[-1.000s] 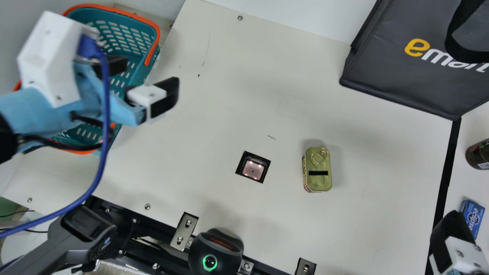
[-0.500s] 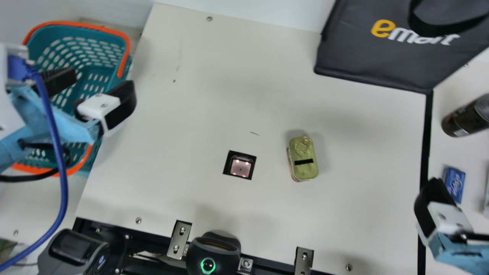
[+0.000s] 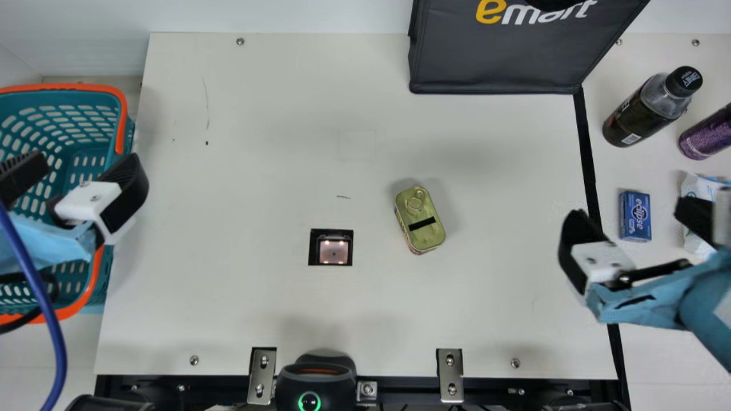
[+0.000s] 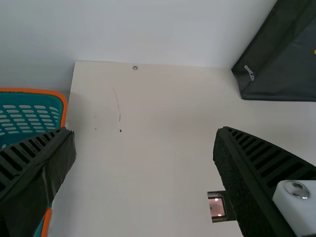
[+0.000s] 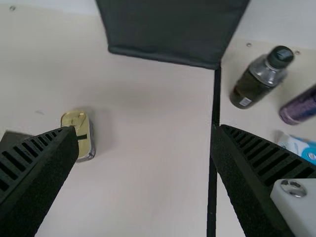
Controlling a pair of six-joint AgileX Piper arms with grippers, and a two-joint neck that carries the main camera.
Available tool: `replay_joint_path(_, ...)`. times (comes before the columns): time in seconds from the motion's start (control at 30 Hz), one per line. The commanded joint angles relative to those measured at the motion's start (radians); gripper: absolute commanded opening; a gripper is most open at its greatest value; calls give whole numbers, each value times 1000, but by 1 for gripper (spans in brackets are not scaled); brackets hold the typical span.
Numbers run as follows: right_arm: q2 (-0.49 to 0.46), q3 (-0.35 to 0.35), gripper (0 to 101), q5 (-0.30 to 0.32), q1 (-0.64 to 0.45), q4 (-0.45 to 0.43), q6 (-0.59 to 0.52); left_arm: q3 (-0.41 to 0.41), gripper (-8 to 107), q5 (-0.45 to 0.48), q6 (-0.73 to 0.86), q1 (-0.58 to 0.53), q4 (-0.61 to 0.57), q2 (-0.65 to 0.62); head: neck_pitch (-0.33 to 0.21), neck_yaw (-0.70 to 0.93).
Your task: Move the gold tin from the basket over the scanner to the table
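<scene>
Lies flat on the surface (image 3: 274, 142) as the gold tin (image 3: 410, 213), near the square scanner window (image 3: 333, 252), turned a bit askew. Looks like a little box with round corners, with a shiny gold lid on top. Has a pull ring near one end, a black strip across the lid and some brownish print down the side. Gapes wide and holds nothing at the left end effector (image 3: 87, 164), by the basket (image 3: 91, 127). Gapes wide and holds nothing at the right end effector (image 3: 629, 211) too
</scene>
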Motion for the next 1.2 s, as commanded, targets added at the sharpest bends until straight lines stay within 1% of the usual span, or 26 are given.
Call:
replay_joint_path(0.0, 21, 8, 95, -8, 59, -2, -40, 0, 90, 0, 0, 0, 0, 0, -30, 0)
replay_joint_path(0.2, 91, 40, 95, -29, 217, -31, -88, 0, 90, 0, 0, 0, 0, 0, -30, 0)
replay_joint_path(0.37, 160, 65, 95, -58, 350, -70, -60, 0, 90, 0, 0, 0, 0, 0, -30, 0)
replay_joint_path(0.57, 272, 89, 95, -136, 457, -103, 65, 0, 90, 0, 0, 0, 0, 0, -30, 0)
replay_joint_path(0.73, 372, 99, 95, -211, 513, -119, 183, 0, 90, 0, 0, 0, 0, 0, -30, 0)
replay_joint_path(0.97, 492, 124, 95, -302, 561, -134, 334, 0, 90, 0, 0, 0, 0, 0, -30, 0)
replay_joint_path(1.17, 574, 159, 95, -363, 574, -130, 402, 0, 90, 0, 0, 0, 0, 0, -30, 0)
